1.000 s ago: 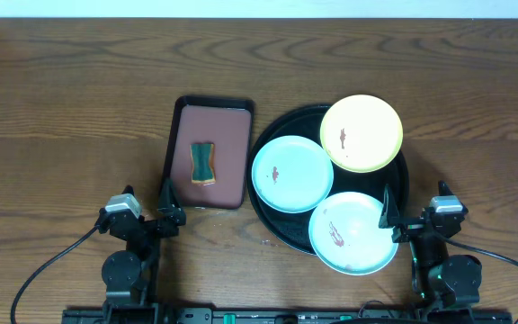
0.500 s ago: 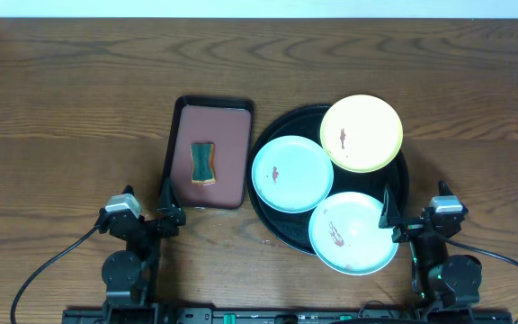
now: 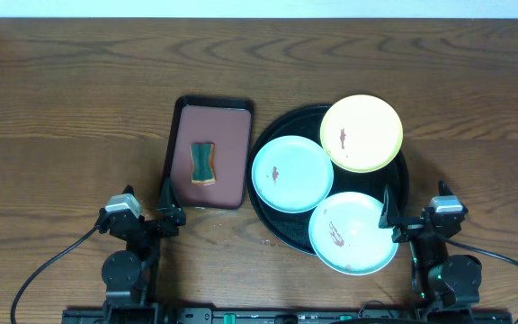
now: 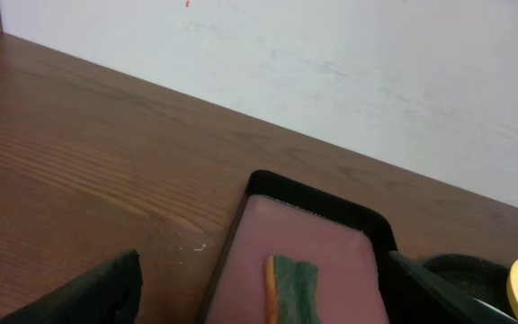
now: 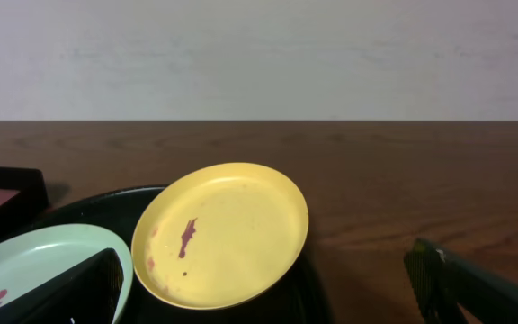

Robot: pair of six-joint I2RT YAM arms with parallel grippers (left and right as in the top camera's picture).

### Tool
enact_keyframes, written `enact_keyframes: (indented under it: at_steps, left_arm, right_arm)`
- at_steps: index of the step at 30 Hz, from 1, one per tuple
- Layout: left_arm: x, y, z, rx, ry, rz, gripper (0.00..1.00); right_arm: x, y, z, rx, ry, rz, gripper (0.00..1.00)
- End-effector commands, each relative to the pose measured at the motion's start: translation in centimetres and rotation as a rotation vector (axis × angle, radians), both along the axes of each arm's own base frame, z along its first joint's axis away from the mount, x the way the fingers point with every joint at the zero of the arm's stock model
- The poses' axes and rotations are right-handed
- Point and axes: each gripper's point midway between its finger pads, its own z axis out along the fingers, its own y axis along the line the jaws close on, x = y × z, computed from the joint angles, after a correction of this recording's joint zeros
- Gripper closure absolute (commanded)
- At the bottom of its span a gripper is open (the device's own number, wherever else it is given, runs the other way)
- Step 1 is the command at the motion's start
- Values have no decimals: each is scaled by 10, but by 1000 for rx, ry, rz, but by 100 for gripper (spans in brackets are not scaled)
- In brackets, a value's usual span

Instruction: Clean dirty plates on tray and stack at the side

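Note:
On the round black tray (image 3: 406, 184) lie three plates, each with a red-brown smear: a yellow plate (image 3: 361, 133) at the back, a mint plate (image 3: 292, 174) at the left and a second mint plate (image 3: 353, 232) at the front. My left gripper (image 3: 148, 205) rests open near the table's front edge, left of the tray. Also open, my right gripper (image 3: 415, 211) sits beside the front mint plate. The right wrist view shows the yellow plate (image 5: 227, 229) ahead of the open right gripper (image 5: 259, 301). Nothing is between either gripper's fingers.
A rectangular reddish-brown tray (image 3: 227, 135) with a green and orange sponge (image 3: 202, 162) stands left of the black tray. In the left wrist view the sponge (image 4: 290, 288) lies just ahead of the left gripper (image 4: 268, 297). Brown wood tabletop (image 3: 61, 117) surrounds both trays.

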Motion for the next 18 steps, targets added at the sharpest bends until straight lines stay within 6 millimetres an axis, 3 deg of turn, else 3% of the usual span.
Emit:
enact_keyframes:
  at_steps: [1, 4, 7, 11, 18]
  left_arm:
    - [-2, 2, -15, 10, 53, 9, 15]
    - [-1, 2, -12, -2, 39, 9, 15]
    - [1, -2, 2, -28, -20, -10, 15]
    - [0, -22, 40, -54, -164, -125, 15]
    - [-15, -26, 123, -44, -301, -155, 15]
  right_arm:
    - [0, 1, -1, -12, 0, 2, 1]
    - [1, -2, 8, -5, -33, -14, 1]
    - [-1, 10, 14, 96, -46, 50, 1]
    - [-4, 23, 31, 219, -84, 130, 1]
    - [-22, 31, 114, 158, -177, 192, 1]
